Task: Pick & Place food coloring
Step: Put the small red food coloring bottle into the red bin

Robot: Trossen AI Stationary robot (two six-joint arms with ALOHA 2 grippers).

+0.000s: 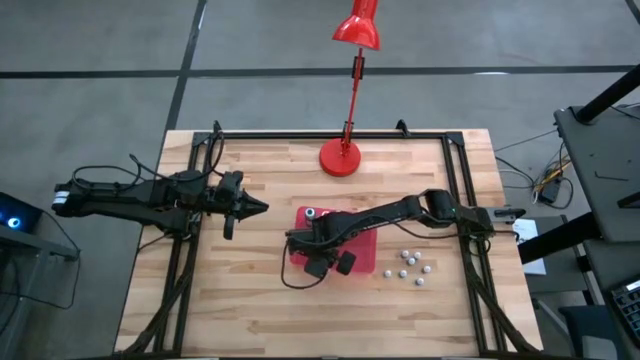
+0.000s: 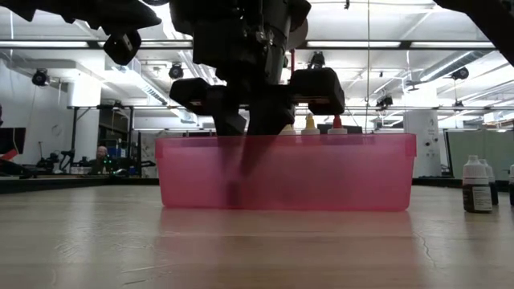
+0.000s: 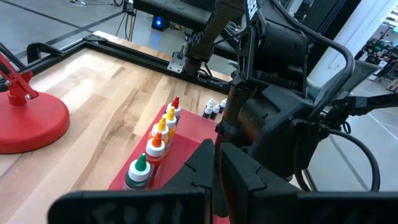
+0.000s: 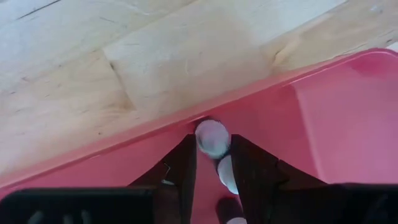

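Observation:
The red tray (image 1: 366,256) sits mid-table. Several tiny food coloring bottles (image 3: 159,133) with green, orange, yellow and red caps stand in a row along one wall of it; their tips (image 2: 310,123) show above the rim in the low view. My right gripper (image 1: 305,250) reaches down into the tray's left end, shut on a small bottle (image 4: 212,137) with a pale round end. My left gripper (image 1: 262,207) hovers shut over the bare table left of the tray, pointing at it. My right gripper pinches the small bottle between its two fingers (image 4: 186,163), one on each side, just behind the bottle's pale round end (image 4: 212,129). The fingers come from above, pointing down into the tray beside its wall (image 4: 124,158). Whether the bottle rests on the tray floor I cannot tell.
Several small dark bottles with white caps (image 1: 410,265) stand on the table right of the tray; a few show in the low view (image 2: 476,185). A red desk lamp's base (image 1: 341,157) sits near the far edge. A black frame runs around the table edges.

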